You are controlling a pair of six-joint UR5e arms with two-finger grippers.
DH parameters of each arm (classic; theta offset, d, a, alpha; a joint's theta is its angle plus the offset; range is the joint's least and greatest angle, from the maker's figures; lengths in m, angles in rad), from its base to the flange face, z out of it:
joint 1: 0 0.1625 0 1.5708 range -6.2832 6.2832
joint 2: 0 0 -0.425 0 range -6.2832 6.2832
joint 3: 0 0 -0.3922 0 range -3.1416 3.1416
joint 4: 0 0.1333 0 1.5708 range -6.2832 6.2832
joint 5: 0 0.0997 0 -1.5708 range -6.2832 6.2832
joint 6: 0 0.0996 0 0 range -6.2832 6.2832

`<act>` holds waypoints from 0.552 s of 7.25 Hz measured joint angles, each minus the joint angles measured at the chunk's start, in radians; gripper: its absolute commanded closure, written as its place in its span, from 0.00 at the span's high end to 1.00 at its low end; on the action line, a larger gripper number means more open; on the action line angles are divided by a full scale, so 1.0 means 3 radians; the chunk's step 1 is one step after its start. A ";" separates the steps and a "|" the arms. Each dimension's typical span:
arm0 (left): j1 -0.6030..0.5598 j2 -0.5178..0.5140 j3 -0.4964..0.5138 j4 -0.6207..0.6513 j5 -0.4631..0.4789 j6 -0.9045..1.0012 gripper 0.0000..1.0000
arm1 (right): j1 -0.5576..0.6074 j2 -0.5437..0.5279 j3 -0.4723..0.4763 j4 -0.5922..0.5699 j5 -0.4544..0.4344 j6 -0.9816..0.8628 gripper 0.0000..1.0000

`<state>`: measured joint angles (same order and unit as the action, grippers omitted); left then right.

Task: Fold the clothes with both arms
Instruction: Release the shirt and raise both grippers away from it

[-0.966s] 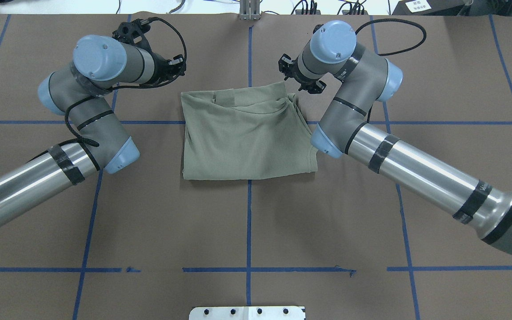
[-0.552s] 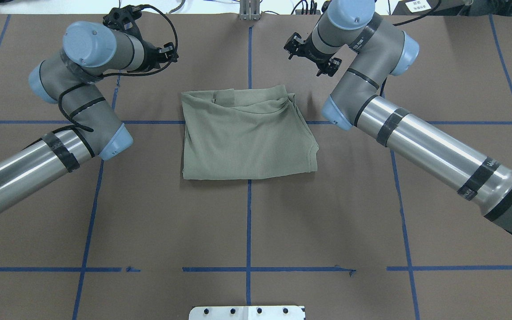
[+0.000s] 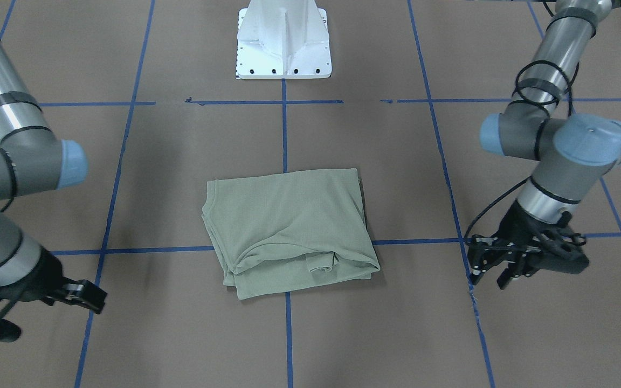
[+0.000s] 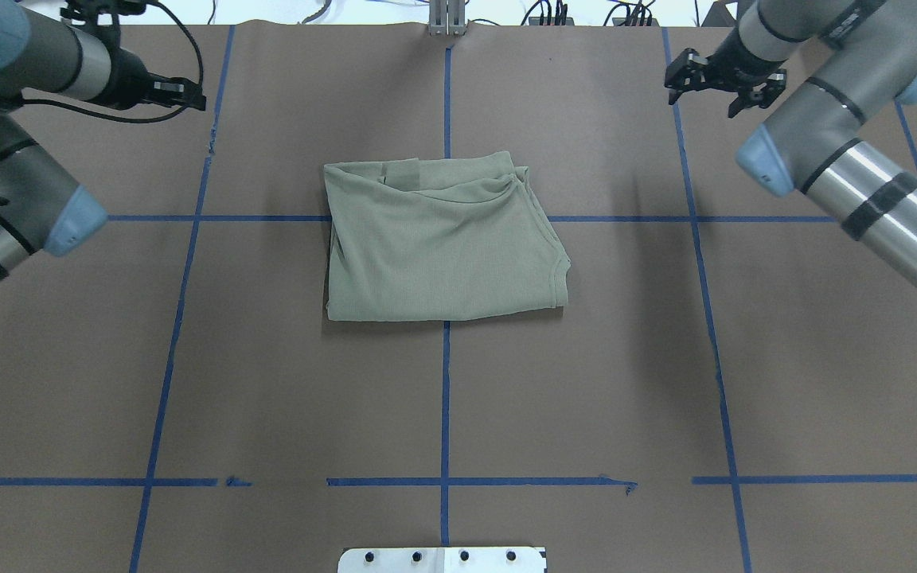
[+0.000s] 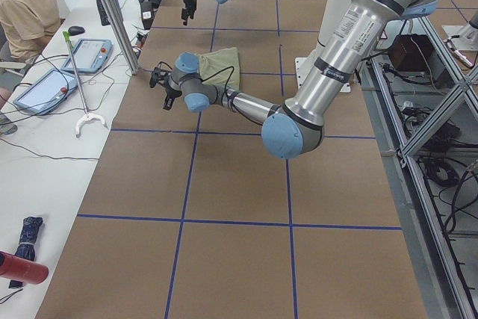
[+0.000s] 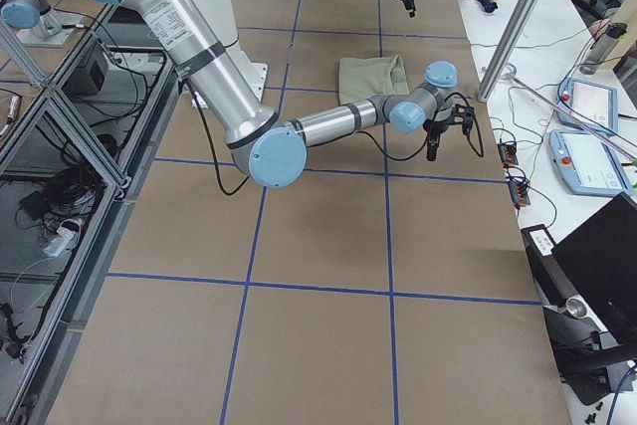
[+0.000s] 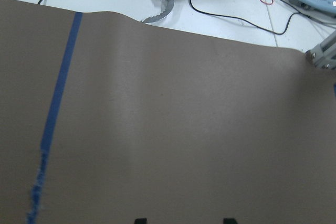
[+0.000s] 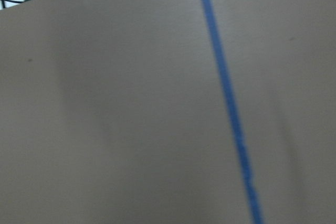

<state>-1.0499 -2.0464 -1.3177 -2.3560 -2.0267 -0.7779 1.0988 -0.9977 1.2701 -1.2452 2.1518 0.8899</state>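
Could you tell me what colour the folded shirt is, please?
The folded knit shirt is sage green, clearest in the overhead view.

The desk (image 4: 586, 382) is covered in brown paper, squared off with blue tape (image 4: 445, 398). A folded sage-green shirt (image 4: 442, 239) lies flat near the middle, over a tape crossing. A white pedestal base (image 3: 283, 40) stands at the robot's edge.

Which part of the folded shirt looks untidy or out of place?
On the shirt, a flap pokes out at the far edge, and the layers bunch at its far right corner. Nothing else stands out.
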 measured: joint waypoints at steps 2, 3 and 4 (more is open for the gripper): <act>-0.0396 0.0363 -0.0108 0.0099 -0.0451 0.0568 0.65 | 0.0322 -0.0621 0.0498 -0.0279 0.0179 -0.0733 1.00; -0.0566 0.0542 -0.0143 0.0181 -0.0619 0.0897 0.70 | 0.0417 -0.0818 0.0610 -0.0310 0.0252 -0.0906 1.00; -0.0747 0.0640 -0.0183 0.0387 -0.0837 0.1268 0.72 | 0.0481 -0.0950 0.0639 -0.0326 0.0286 -0.1076 1.00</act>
<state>-1.2739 -1.8545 -1.3725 -2.2400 -2.2779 -0.3976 1.2431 -1.2827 1.4618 -1.3429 2.2375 0.5670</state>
